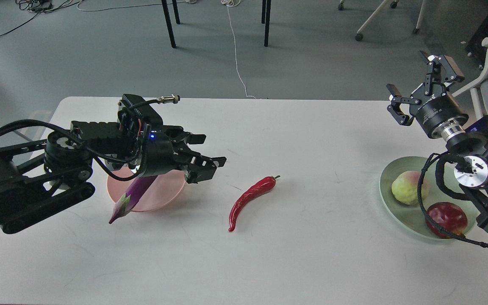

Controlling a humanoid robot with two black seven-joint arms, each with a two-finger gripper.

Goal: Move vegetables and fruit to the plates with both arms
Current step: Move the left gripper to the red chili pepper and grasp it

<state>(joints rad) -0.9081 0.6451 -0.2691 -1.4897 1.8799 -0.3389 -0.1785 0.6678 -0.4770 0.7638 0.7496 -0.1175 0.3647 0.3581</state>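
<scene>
- Pomegranate [446, 218] and yellow-green fruit [409, 187] sit in the mint plate [390, 199].
- Eggplant [130, 198] overhangs the pink plate [163, 192]; chili [250, 200] on the worktop [269, 258].
- Left gripper [203, 156] — fingers apart, empty.
- Right gripper [422, 82] raised — fingers apart, empty.

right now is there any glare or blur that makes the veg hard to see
Head view: sharp overall, soft even light, faint shadows. Small highlights on the red chili and pomegranate, nothing washed out. The eggplant is partly hidden under the left claw, not blurred.
</scene>
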